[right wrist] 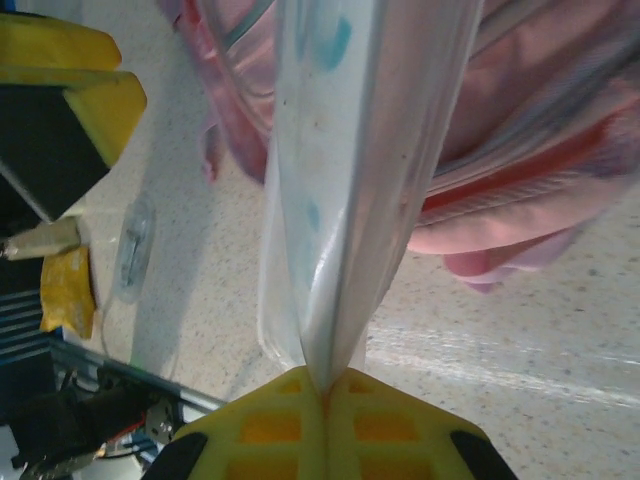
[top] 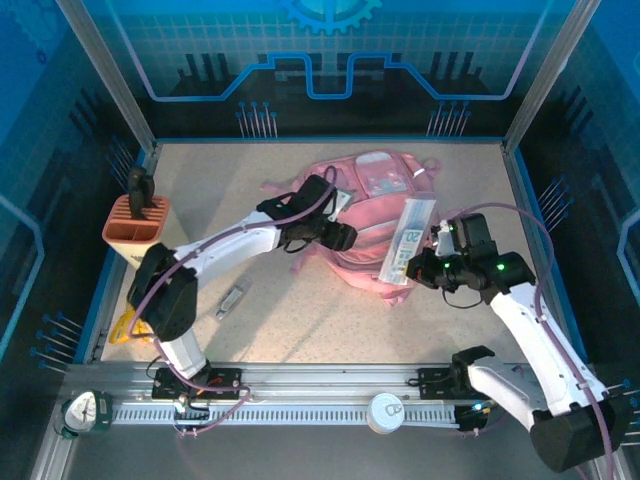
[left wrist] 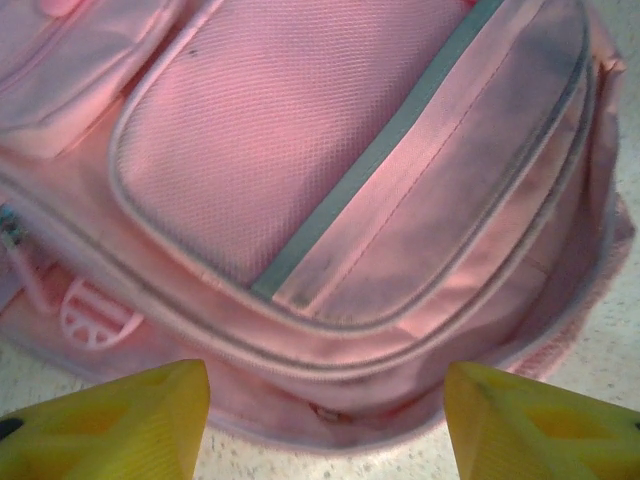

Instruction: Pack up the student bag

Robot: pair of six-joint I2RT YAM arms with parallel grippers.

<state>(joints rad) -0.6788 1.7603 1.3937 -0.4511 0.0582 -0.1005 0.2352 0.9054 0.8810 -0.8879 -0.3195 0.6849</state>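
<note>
A: Student bag [top: 375, 215] lay flat mid-worktop [top: 300, 320], toward the far side. Where were the arms?

B: Right end effector [right wrist: 323, 395] was clamped on one end of a clear plastic packet [top: 407, 243], held over the bag's right side. Left end effector [left wrist: 320, 405] hovered at the bag's near edge, jaws apart, gripping nothing.

A: Best approach?

B: I judged the left needed to lift the opening's lip first. The packet looked floppy, so it wanted feeding in edge-first, slowly.

Speckled beige tabletop [top: 215, 205] was boxed in by blue wall panels [top: 200, 40], gear graphic [top: 330, 12] up top, 2 aluminium posts [top: 107, 72] at the back corners, and a slotted metal rail [top: 320, 382] ran along the near edge.
</note>
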